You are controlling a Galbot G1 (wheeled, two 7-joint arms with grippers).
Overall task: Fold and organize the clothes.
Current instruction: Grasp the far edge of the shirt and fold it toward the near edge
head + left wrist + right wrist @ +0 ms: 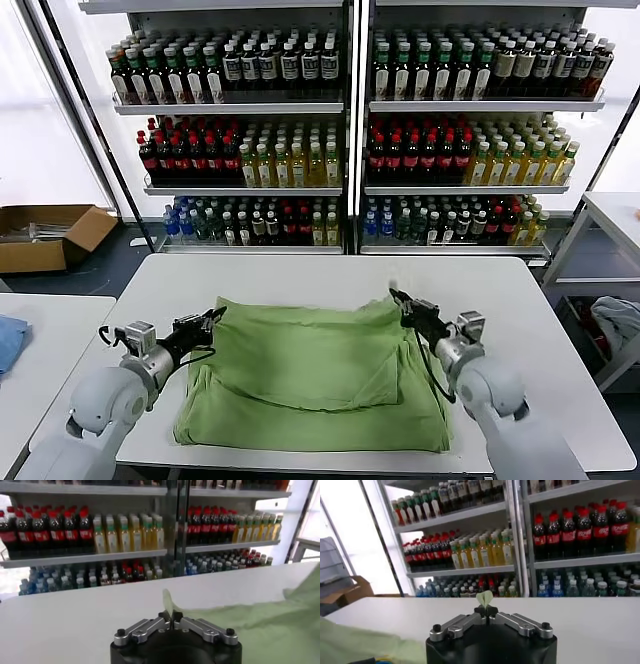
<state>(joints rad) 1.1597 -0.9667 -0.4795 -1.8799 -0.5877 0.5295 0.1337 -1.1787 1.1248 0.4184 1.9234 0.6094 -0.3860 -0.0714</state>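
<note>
Both white forearms fill the bottom corners of the head view, and between them the light green shirt [315,375] lies spread over the middle of the white table [300,275], its far layer doubled back over the near one so that only plain green shows. At the shirt's far-left corner the left gripper [213,318] is raised well above the tabletop with its fingertips pressed together on the cloth — the left wrist view shows a thin flap of the shirt [240,630] standing up from between the closed tips [170,615]. At the far-right corner the right gripper [397,297] pinches the fabric the same way; in the right wrist view a small green tuft pokes up from between its tips [485,611]. Across the top of the frame stand shelves of bottled drinks [340,130], and a cardboard box [45,235] sits at the left edge on the floor.
</note>
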